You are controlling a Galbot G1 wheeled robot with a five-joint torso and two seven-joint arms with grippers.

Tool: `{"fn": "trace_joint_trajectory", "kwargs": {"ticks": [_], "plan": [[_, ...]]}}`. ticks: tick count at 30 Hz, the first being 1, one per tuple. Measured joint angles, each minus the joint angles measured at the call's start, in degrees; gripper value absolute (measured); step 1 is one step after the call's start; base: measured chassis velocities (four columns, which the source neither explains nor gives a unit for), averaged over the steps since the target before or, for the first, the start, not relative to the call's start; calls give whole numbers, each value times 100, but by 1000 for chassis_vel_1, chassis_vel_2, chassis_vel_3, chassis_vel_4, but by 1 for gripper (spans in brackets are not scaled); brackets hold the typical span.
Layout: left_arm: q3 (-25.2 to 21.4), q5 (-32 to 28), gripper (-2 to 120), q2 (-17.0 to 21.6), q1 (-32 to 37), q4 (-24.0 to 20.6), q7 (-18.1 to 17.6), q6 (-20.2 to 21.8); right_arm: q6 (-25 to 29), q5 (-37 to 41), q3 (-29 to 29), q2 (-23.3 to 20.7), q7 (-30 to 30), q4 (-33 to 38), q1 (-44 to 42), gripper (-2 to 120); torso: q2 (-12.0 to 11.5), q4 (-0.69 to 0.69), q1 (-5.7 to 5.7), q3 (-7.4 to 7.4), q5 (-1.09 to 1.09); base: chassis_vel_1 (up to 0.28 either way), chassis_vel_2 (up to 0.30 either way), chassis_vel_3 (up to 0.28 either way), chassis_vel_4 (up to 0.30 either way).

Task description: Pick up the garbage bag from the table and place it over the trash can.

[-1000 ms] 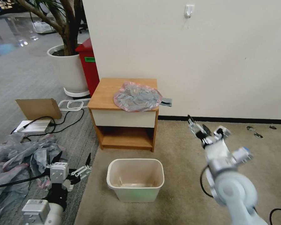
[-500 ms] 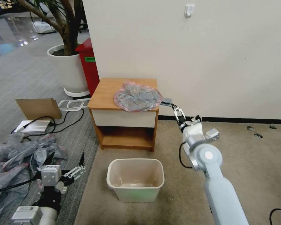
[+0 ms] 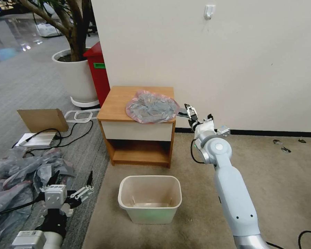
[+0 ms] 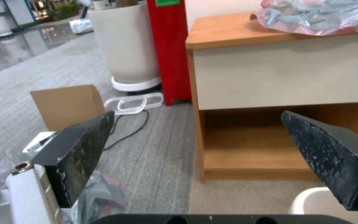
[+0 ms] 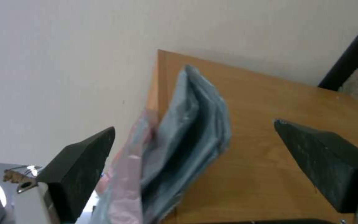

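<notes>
The step in hand is judged to be the reach for the garbage bag [image 3: 152,107], which is seen lying crumpled on top of the table [image 3: 118,100], toward its right side, with a folded grey tab sticking out past the right edge. The right gripper [image 3: 189,111] is held just beside that tab at the table's right edge, and in the right wrist view its fingers [image 5: 77,165] are spread wide with the folded grey plastic and the pink band [image 5: 123,174] lying between them, not yet pinched. The trash can [image 3: 149,198] is seen standing on the carpet in front of the table, unlined, so nothing of the placing is done. The next move is judged to call for the jaws to be brought in around the overhanging fold and closed on it alone, since the plastic is thin and slippery and the wooden edge lies right behind it. The left gripper [image 3: 71,188] is held low at the robot's left, near a heap of grey sheeting [image 3: 20,173], with its fingers [image 4: 77,152] spread apart and nothing held between them. Whether the right fingertips already touch the plastic cannot be told. The far side of the bag is hidden behind its own folds, and the trash can is cut off at the corner of the left wrist view [image 4: 324,202].
</notes>
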Motion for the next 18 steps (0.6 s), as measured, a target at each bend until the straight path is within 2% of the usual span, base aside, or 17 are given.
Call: {"fn": "trace_joint_trajectory", "kwargs": {"ticks": [2,4,6,8,10,18], "plan": [[0,-1,100,0,0,0,0,0,3,-4,0,8,0,-22,7,96,0,0,0,0,0,0,0,0,0],[0,-6,100,-2,0,0,0,0,29,-13,-1,31,-12,-77,17,88,0,0,0,0,0,0,0,0,0],[1,-7,100,-2,0,0,0,0,36,-15,-1,37,-20,-83,23,86,0,0,0,0,0,0,0,0,0],[6,-10,100,-5,-1,0,0,3,45,-19,-1,40,-37,-83,34,74,0,0,0,0,0,0,0,0,0],[12,-12,100,-6,-2,0,0,9,48,-20,-1,41,-40,-83,41,72,0,0,0,0,0,0,0,0,0],[36,-19,100,-13,-10,0,0,32,94,-25,-17,41,-48,-47,67,39,0,0,0,-1,0,0,0,0,0]]}}
